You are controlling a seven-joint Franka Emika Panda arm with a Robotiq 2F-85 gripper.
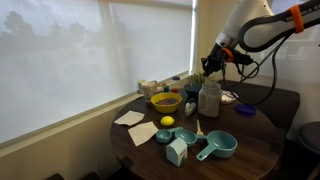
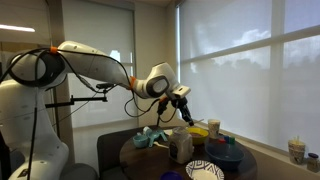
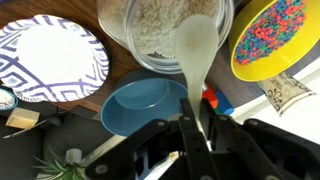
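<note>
Spoon (image 3: 199, 42) pinched tight by end effector (image 3: 195, 115), seemingly above grain jar (image 3: 148, 30).

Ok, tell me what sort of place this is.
Probably a home dining or kitchen corner: a round dark table beside windows with roller blinds, set with a yellow bowl, blue measuring cups and a jar of grain, over which the gripper holds a spoon.

Pale spoon (image 3: 197, 50): translucent plastic, handle pinched between the fingers of the gripper (image 3: 195, 122), bowl pointing straight out ahead of it. Clear jar (image 3: 165, 30) (filled with oat-like flakes) sits open-topped just beyond the fingertips, under the spoon's bowl.
</note>
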